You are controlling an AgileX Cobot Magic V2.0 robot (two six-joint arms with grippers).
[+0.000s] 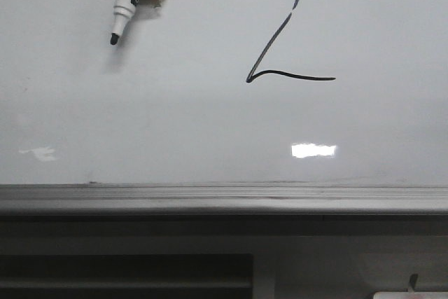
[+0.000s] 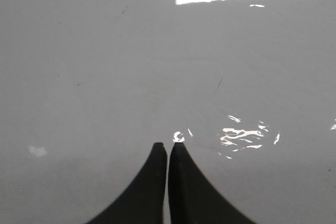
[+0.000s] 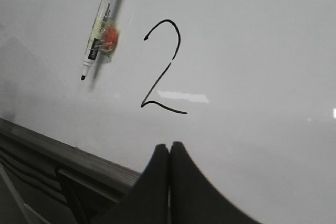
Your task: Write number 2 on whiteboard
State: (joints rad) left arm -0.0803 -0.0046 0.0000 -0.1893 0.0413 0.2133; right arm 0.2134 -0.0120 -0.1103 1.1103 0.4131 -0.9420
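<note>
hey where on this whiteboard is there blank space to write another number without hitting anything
Free: the wide band of whiteboard between the number 2 and the grey ledge, and the stretch right of the 2. Crowded: the upper left, where the marker pen sits stuck on the board, close beside the 2.

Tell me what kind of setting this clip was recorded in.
Probably an office, classroom or lab wall: a glossy whiteboard fills the view, with a metal ledge along its lower edge, a marker stuck to it and a drawn number 2. Little else of the room shows.
</note>
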